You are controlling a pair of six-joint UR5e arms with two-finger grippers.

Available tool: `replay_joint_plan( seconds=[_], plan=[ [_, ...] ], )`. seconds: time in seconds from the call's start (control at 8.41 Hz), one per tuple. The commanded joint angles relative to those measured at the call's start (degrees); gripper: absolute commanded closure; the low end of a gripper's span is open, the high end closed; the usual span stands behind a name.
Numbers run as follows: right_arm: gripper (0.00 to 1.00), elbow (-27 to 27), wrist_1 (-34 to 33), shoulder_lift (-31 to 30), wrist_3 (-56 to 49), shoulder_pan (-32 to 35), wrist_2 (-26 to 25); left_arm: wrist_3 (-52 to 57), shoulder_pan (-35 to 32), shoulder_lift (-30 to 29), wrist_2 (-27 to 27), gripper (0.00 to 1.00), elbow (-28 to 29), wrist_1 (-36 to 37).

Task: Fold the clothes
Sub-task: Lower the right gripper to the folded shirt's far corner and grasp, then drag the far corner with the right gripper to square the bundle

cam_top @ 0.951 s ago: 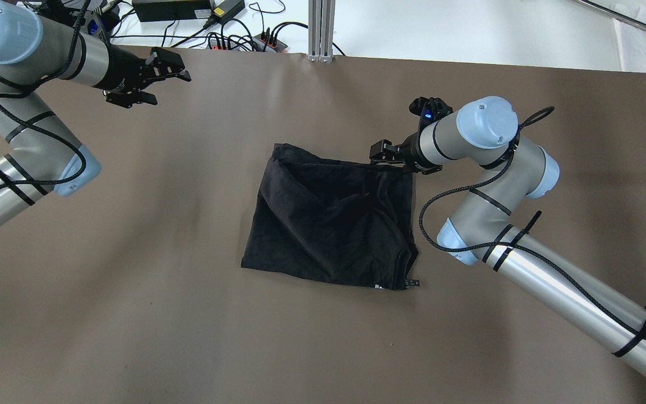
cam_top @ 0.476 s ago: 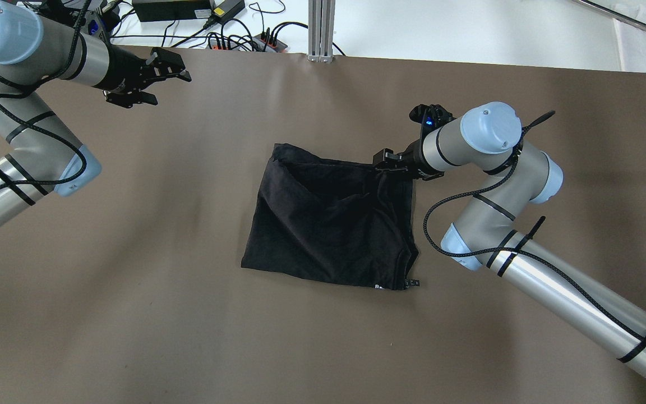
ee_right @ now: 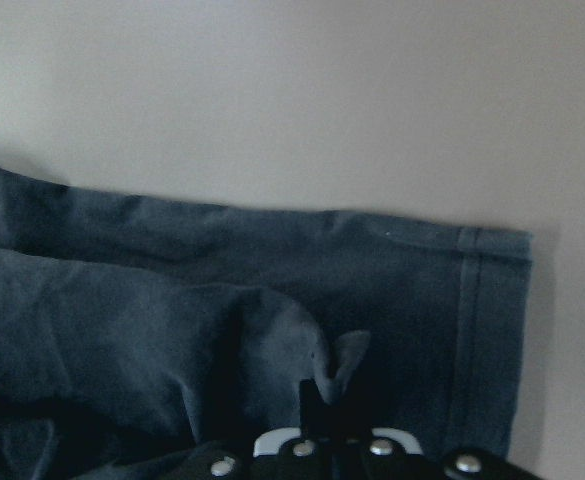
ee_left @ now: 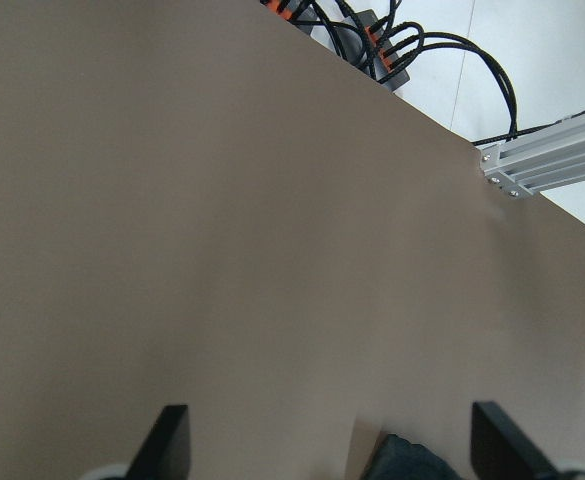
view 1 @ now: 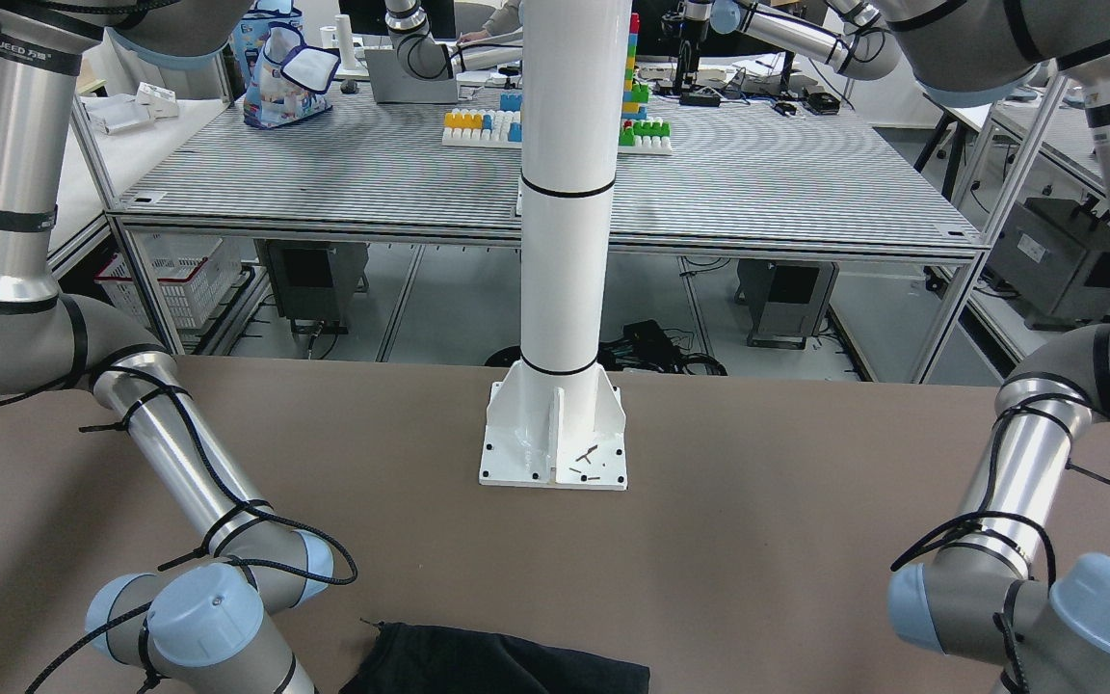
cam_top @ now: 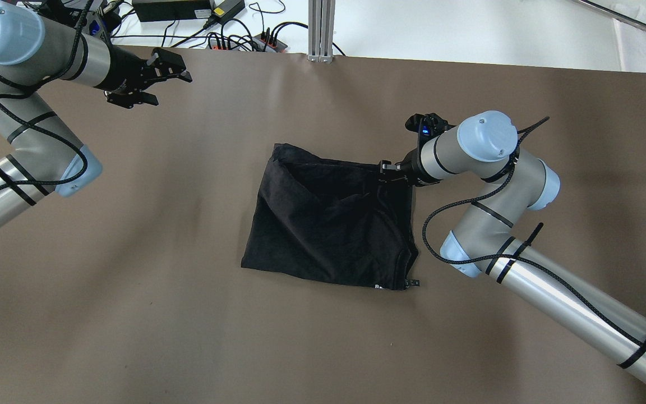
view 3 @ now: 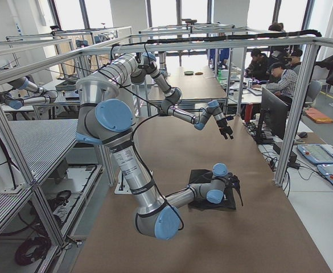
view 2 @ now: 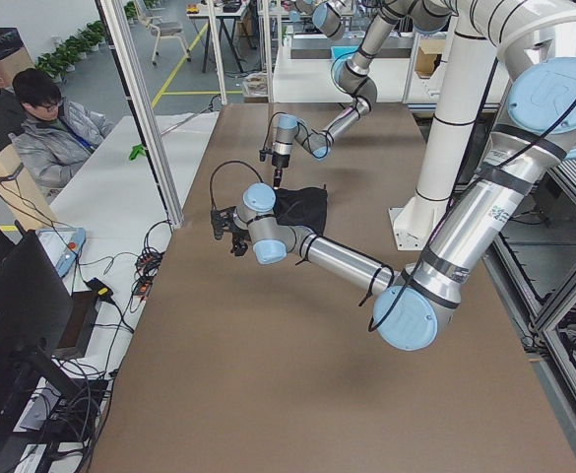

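The black garment [cam_top: 328, 224] lies crumpled in a rough rectangle in the middle of the brown table [cam_top: 132, 314]. My right gripper [cam_top: 388, 169] is down on the garment's far right corner. In the right wrist view the jaws stand close together around a raised pinch of dark fabric [ee_right: 337, 350], near the hemmed edge [ee_right: 472, 300]. My left gripper [cam_top: 157, 78] is open and empty, hovering over the far left of the table. Its fingertips [ee_left: 167, 440] are wide apart in the left wrist view. The garment's near edge shows in the front-facing view [view 1: 497, 665].
A power strip and cables [cam_top: 233, 39] and an aluminium post [cam_top: 321, 28] stand past the table's far edge. The white pillar [view 1: 565, 241] with its base plate [view 1: 555, 448] stands at the robot's side. An operator [view 2: 51, 128] sits beyond the table.
My right gripper has moved down and in onto the garment's far right corner, and its jaws have come together. The left arm has stayed still.
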Motion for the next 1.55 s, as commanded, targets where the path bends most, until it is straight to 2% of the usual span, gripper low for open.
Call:
replay_joint_plan(
  seconds=[0.0, 0.24, 0.48, 0.83, 1.31, 1.43],
  plan=[
    [1.00, 3.0, -0.2, -2.3, -0.4, 0.2, 0.0, 0.0, 0.1, -0.4, 0.0, 0.00, 0.1, 0.1],
    [1.00, 5.9, -1.0, -3.1, -0.1, 0.8, -0.1, 0.0, 0.1, -0.5, 0.0, 0.00, 0.1, 0.1],
    [1.00, 8.8, -9.1, -1.5, 0.4, 0.8, -1.0, 0.0, 0.1, -0.5, 0.0, 0.00, 0.1, 0.1],
    [1.00, 8.7, -11.9, -0.6, -0.4, 0.9, -8.9, 0.0, 0.1, -0.7, 0.2, 0.00, 0.1, 0.1],
    [1.00, 8.7, -14.1, -0.7, -1.1, 1.9, -12.2, 0.0, 0.2, -1.7, 0.5, 0.00, 0.3, 0.5],
    [0.93, 8.6, -14.1, -0.7, -1.1, 2.2, -12.2, -0.1, 0.3, -1.9, 0.6, 0.00, 0.3, 0.6]
  ],
)
